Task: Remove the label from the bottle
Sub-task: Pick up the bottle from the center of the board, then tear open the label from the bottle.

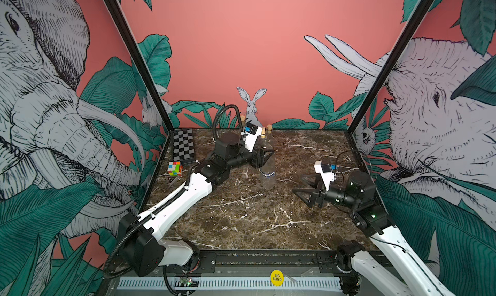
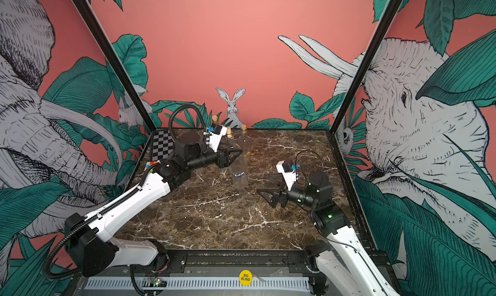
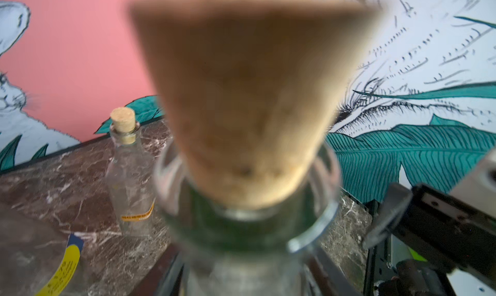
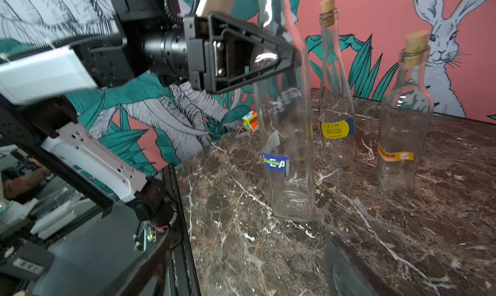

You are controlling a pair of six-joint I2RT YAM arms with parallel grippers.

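Surface: brown marble table, jungle mural behind.
Bottle: upright, frame centre.
Label: blue, on lower body.
Left gripper: clamped on Bottle's upper part.
Right gripper: jaws apart, empty, right of Bottle.

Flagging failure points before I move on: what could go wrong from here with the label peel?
1. The left gripper holds the bottle high up, so pulling the low blue label may tip or twist it.
2. Two corked bottles stand close behind; the right gripper, jaws open, might knock them when it reaches in.
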